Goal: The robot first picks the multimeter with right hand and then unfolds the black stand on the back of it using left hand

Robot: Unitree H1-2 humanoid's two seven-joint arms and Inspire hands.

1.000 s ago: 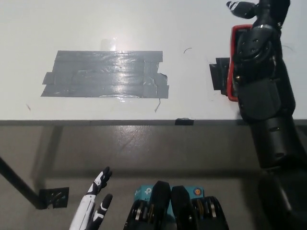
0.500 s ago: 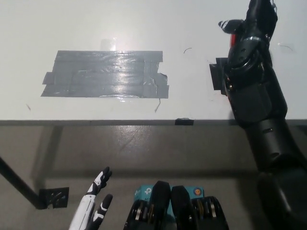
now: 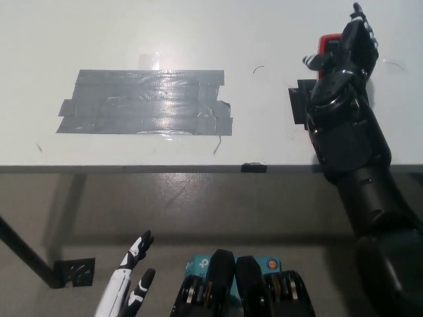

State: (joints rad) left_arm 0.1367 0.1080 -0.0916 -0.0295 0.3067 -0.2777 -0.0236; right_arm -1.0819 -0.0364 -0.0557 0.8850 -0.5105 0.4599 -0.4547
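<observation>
Your right hand (image 3: 347,56) hovers fingers spread over the multimeter (image 3: 327,43), mostly hiding it; left hand (image 3: 129,281) rests low, fingers apart.

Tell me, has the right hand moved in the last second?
Yes. The right hand moved down, closer to the table.

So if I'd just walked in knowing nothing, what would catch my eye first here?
Probably the big patch of grey tape shining on the left part of the white table. Next, the black right hand at the table's right side, fingers spread over a red-edged multimeter that it mostly hides. The white left hand hangs low at the bottom left, below the table's edge.
</observation>
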